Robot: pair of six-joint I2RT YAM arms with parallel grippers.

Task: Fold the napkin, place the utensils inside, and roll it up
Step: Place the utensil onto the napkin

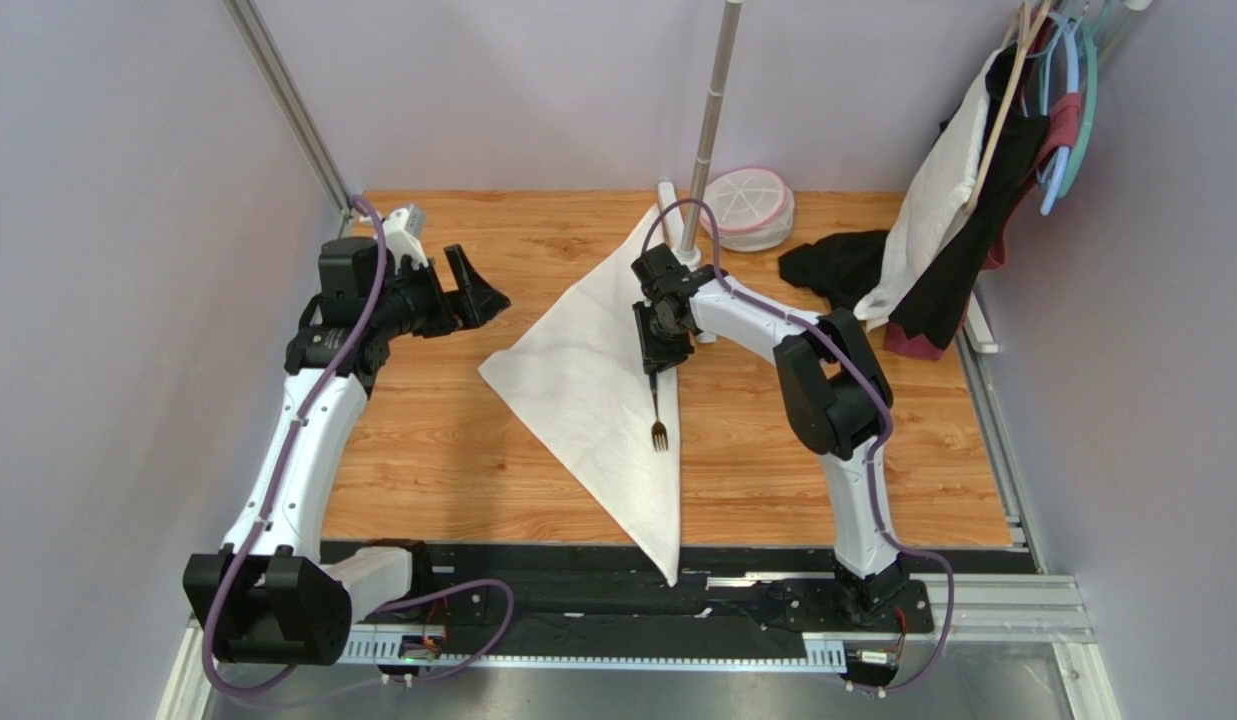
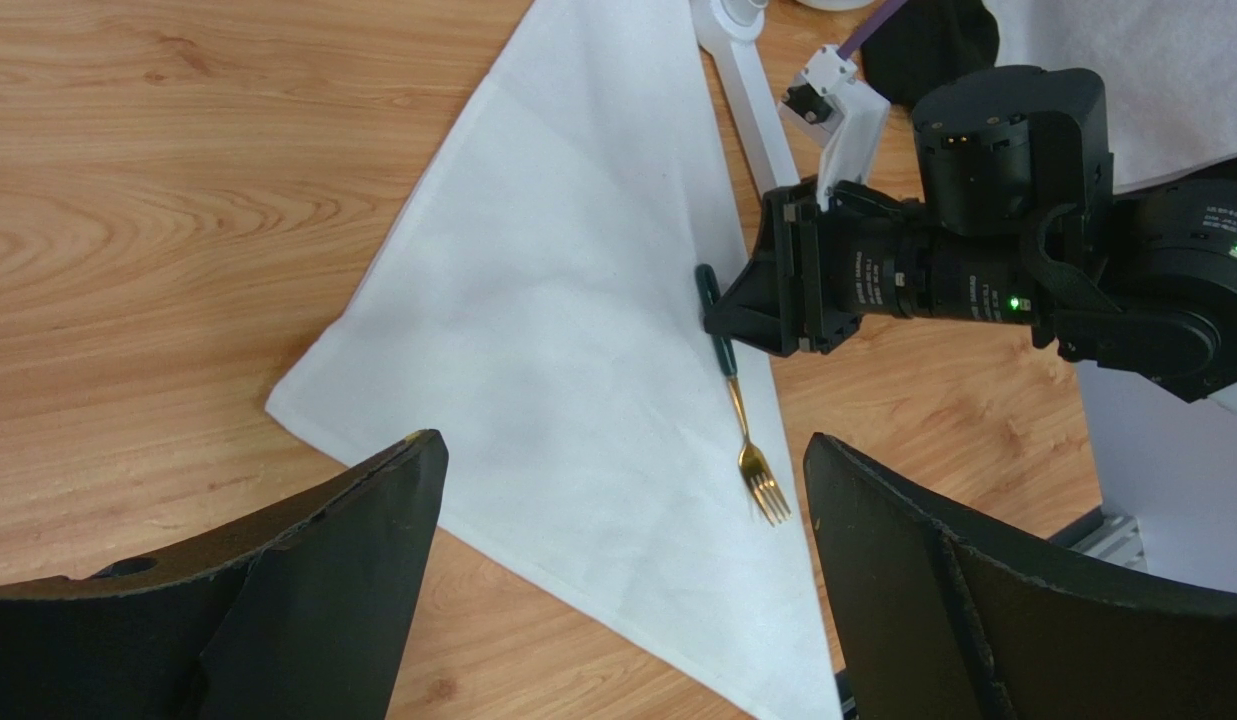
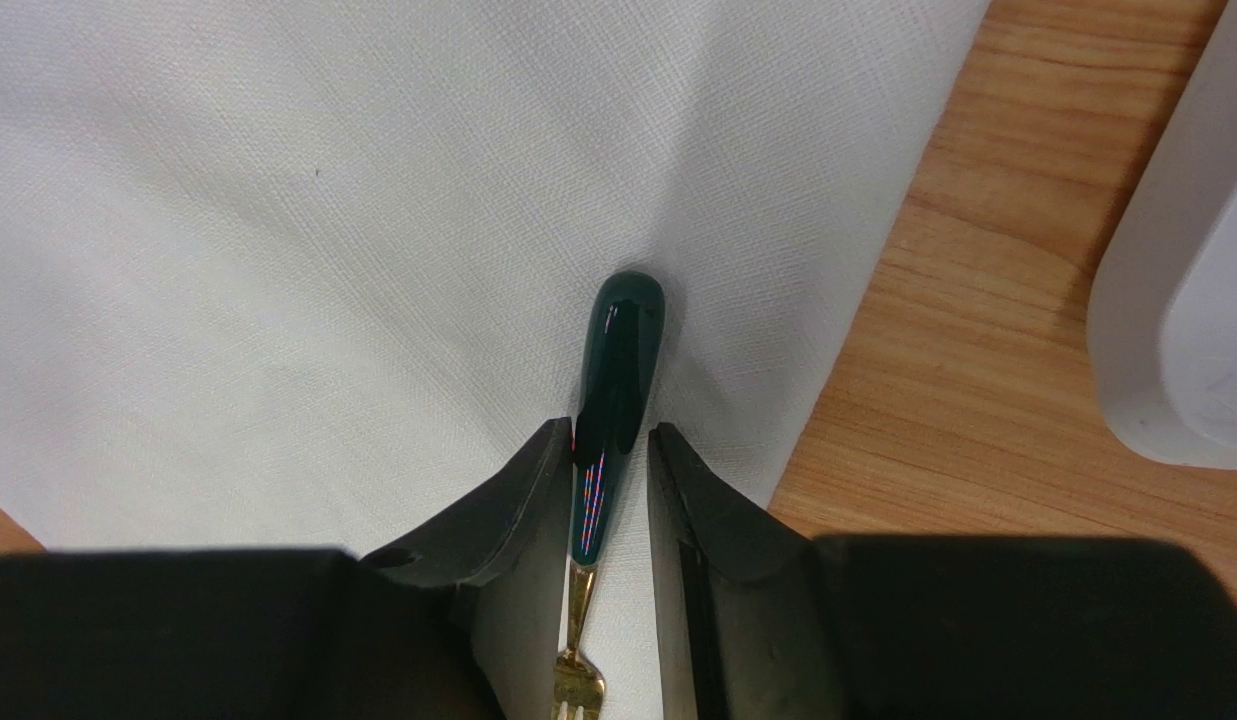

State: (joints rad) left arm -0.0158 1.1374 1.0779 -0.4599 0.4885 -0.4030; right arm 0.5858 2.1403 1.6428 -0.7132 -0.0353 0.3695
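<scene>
Narrowly parted, the right pincer (image 3: 609,438) is closing around the fork (image 3: 623,333).

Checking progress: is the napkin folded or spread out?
Folded: the napkin lies as a triangle, with the fork resting on it near its long edge.

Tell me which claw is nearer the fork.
Right. The right claw is closing around the fork's handle on the napkin; the left claw hangs open beyond the napkin's left corner, apart from it.
</scene>
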